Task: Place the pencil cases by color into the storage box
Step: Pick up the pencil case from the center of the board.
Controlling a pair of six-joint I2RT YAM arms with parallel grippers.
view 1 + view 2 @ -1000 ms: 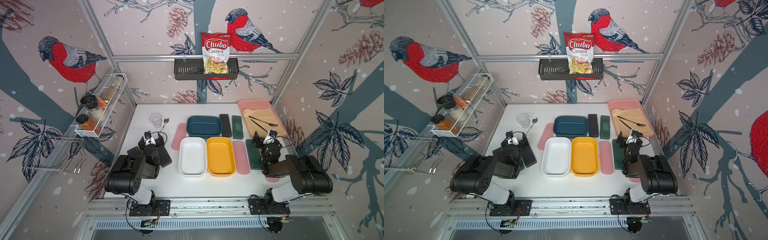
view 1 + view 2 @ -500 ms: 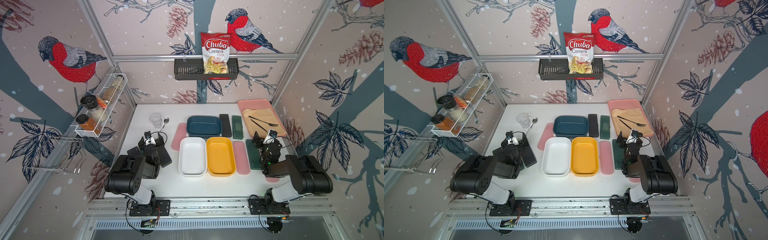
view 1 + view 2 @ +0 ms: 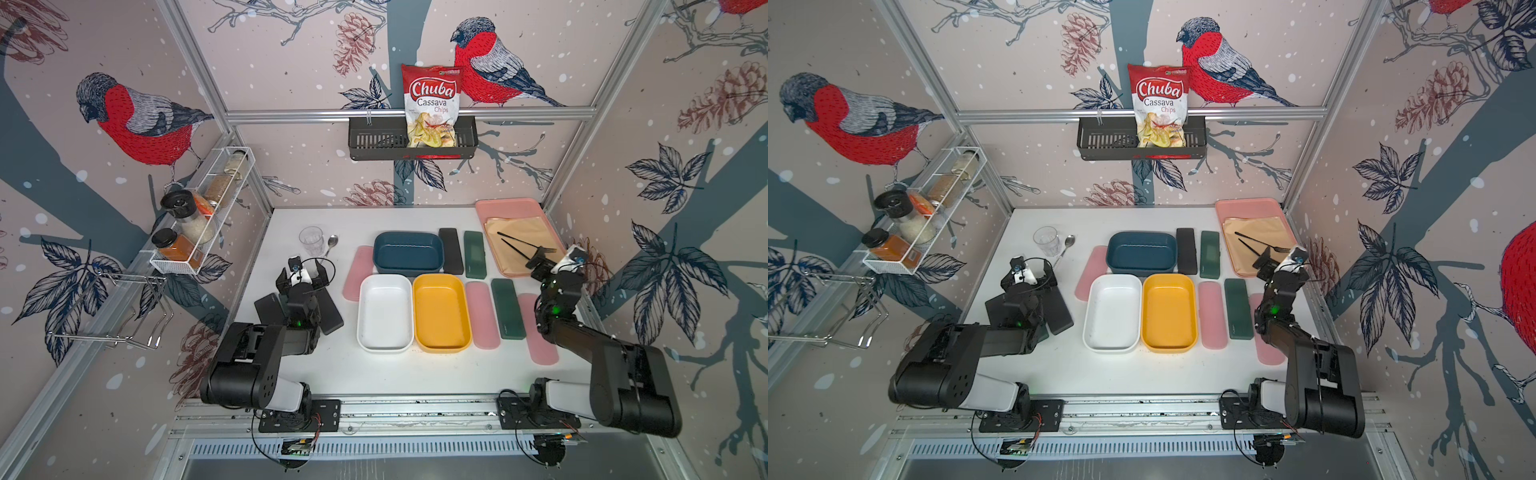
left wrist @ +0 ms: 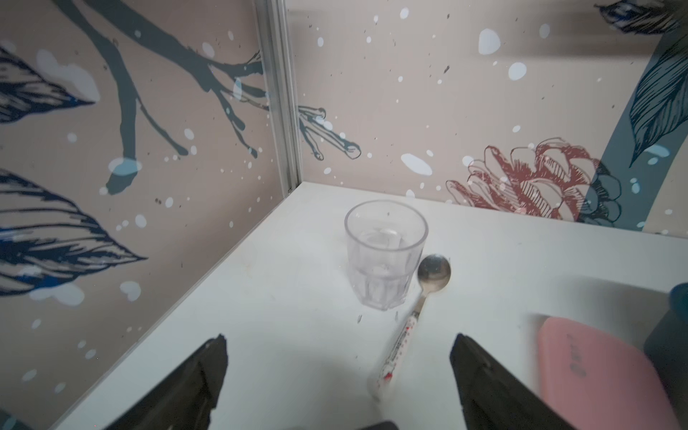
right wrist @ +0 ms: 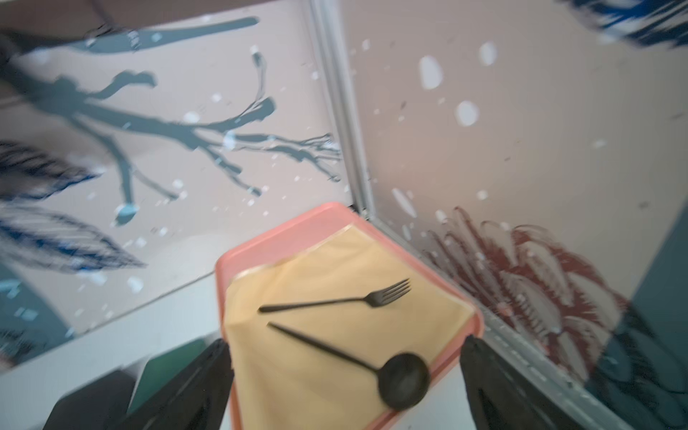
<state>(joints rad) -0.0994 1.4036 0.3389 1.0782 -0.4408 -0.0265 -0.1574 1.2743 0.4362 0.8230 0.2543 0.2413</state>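
Pencil cases lie flat around three storage box tubs: blue (image 3: 408, 252), white (image 3: 384, 318) and yellow (image 3: 441, 318), all empty. A pink case (image 3: 356, 272) lies left of the blue tub. Right of it lie a black case (image 3: 451, 250) and a green case (image 3: 475, 254). Right of the yellow tub lie a pink case (image 3: 482, 314), a green case (image 3: 507, 308) and another pink case (image 3: 537, 328). Black cases (image 3: 332, 318) are partly hidden under my left arm. My left gripper (image 3: 301, 268) (image 4: 339, 338) is open above bare table. My right gripper (image 3: 555, 259) (image 5: 347, 340) is open over the pink tray's near edge, holding nothing.
The pink tray (image 3: 490, 208) at the back right holds tan paper with a black fork (image 5: 335, 301) and spoon (image 5: 402, 376). A clear glass (image 4: 385, 253) and a metal spoon (image 4: 432, 277) stand ahead of my left gripper. The side walls are close on both sides.
My right gripper has swung right and back, from beside the green case to the pink tray's near edge. The left arm has moved up a little.
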